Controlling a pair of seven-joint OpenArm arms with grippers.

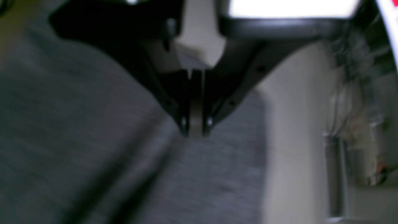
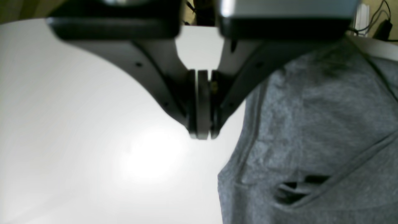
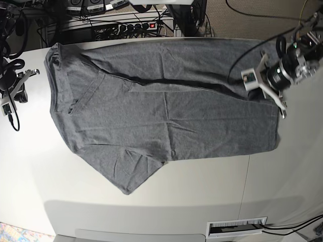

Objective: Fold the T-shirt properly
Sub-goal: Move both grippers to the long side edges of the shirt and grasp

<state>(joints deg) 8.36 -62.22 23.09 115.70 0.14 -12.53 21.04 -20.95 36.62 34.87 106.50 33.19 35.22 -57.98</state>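
Across the middle of the white tabletop [image 3: 282,166] lies the T-shirt [image 3: 166,111] — heather-grey, spread lengthwise from well inside the tabletop's left edge almost to its right one as the base view shows it, with its upper side running close along the far edge. One long side is already turned over onto the body, leaving a dark crease that runs the length of the cloth. A sleeve juts out in a point toward the near edge, left of centre. Collar and shoulder end sit toward the left edge; the straight hem faces the right edge.

At the hem end, toward the far-right corner, the left gripper [image 1: 196,132] hangs over the grey fabric, its jaws clenched together with nothing between them that I can make out; its wrist view is blurred, and I cannot tell whether the tips touch the cloth. Beside it the bare tabletop shows as a pale strip.

Over by the left edge the right gripper [image 2: 202,135] is held above bare white surface, just beside the shirt's shoulder end and apart from it — jaws pressed flat against each other, empty. In that wrist view the knit shows wrinkles, seams and a small dark opening where the layers gape.

Cables and a power strip [image 3: 133,25] crowd the floor beyond the far edge.
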